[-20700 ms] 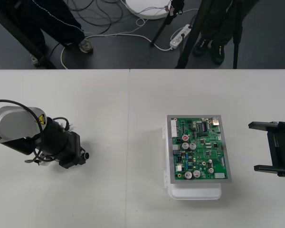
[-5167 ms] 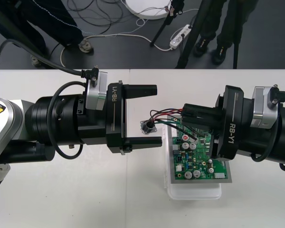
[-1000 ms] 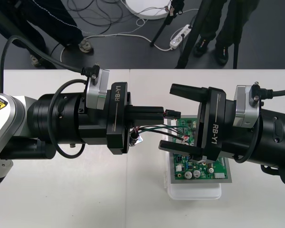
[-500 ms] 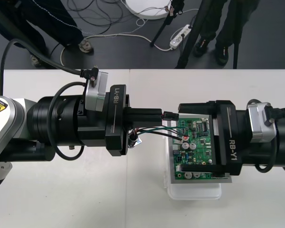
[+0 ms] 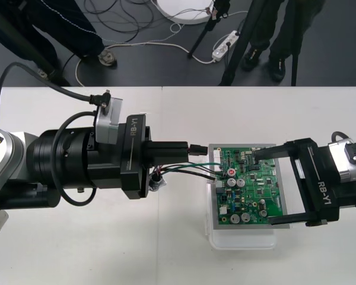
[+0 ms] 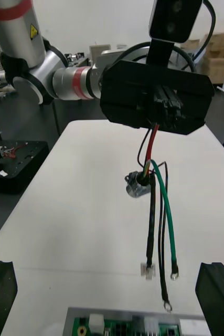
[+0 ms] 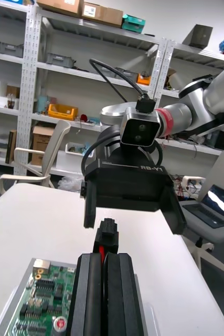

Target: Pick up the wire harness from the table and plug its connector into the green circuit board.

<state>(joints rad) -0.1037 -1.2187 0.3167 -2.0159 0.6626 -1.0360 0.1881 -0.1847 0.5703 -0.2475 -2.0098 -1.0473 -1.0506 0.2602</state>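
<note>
My left gripper (image 5: 186, 148) hovers just left of the green circuit board (image 5: 249, 190), shut on the wire harness. The small black plug (image 5: 196, 148) sticks out past its fingertips toward the board. In the left wrist view the plug (image 7: 107, 233) sits just beyond the closed fingertips (image 7: 91, 294). Red, black and green wires (image 5: 193, 171) trail below, and the round metal socket (image 5: 156, 181) hangs under the gripper. The right gripper (image 5: 263, 187) is open above the board's right half, holding nothing. From the right wrist, the wires (image 6: 164, 220) and socket (image 6: 138, 185) dangle beneath the left gripper (image 6: 155, 100).
The board rests on a white base (image 5: 243, 240) right of the table's middle. Bare table (image 5: 166, 255) lies in front of both arms. Cables and a power strip (image 5: 224, 44) lie on the dark floor beyond the far edge.
The right gripper has drawn back to the right, off the harness, still open. My left gripper has shifted slightly left with the plug in it.
</note>
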